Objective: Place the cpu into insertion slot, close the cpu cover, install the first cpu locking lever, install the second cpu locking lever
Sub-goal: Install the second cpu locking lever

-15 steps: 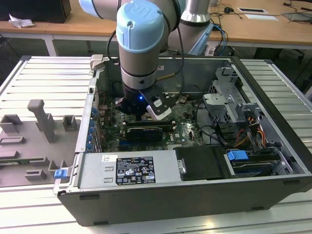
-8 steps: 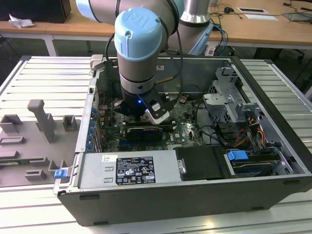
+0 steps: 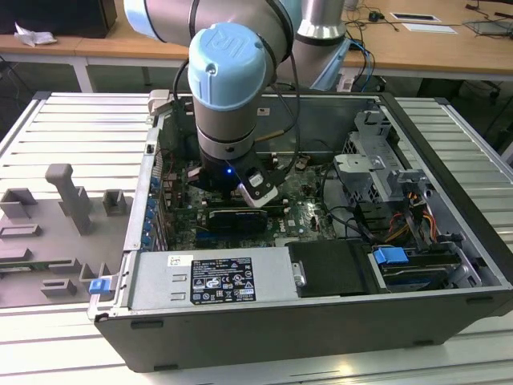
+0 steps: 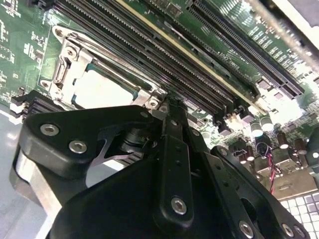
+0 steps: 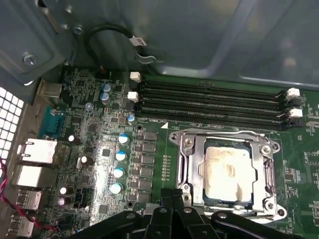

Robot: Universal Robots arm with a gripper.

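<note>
You are working with the narrow, empty gripper (image 5: 174, 195) at the socket's six-o'clock edge; the cpu (image 5: 230, 173) is lying seated under the cpu cover (image 5: 189, 164), so be pressing squarely.

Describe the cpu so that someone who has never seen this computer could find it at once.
Inside the open computer case, look at the green motherboard beside the long black memory slots. There sits a square silver metal frame, and the cpu is the pale flat square in its middle, just ahead of the gripper. It is the one smooth, light metal plate among dark chips and round capacitors.
</note>
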